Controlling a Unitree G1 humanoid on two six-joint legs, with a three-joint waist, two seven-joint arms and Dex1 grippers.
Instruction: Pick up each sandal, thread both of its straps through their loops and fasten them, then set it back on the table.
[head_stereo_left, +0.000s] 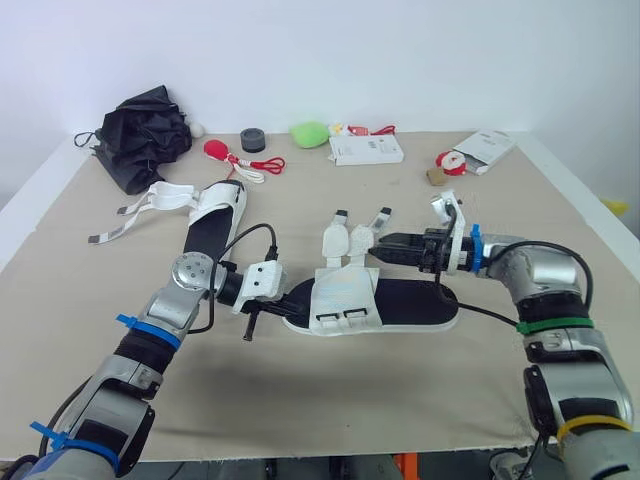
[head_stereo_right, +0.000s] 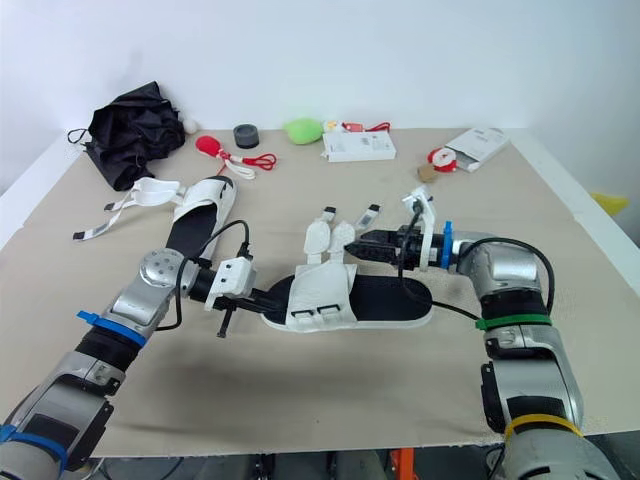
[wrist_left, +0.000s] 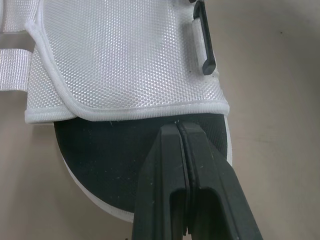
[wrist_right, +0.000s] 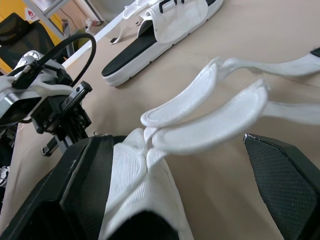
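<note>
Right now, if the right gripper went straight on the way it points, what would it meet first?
Most likely the near sandal's loose straps: the right gripper is open and they lie just ahead between its fingers. How much gap remains is hard to judge.

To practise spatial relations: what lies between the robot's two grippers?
The near sandal, straps unfastened, lies between the left gripper at its end and the right gripper at its straps, as the left eye view shows.

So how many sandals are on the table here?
2. One white-strapped, black-soled sandal lies front and centre; the other lies farther back on the left, beside a black folded umbrella.
</note>
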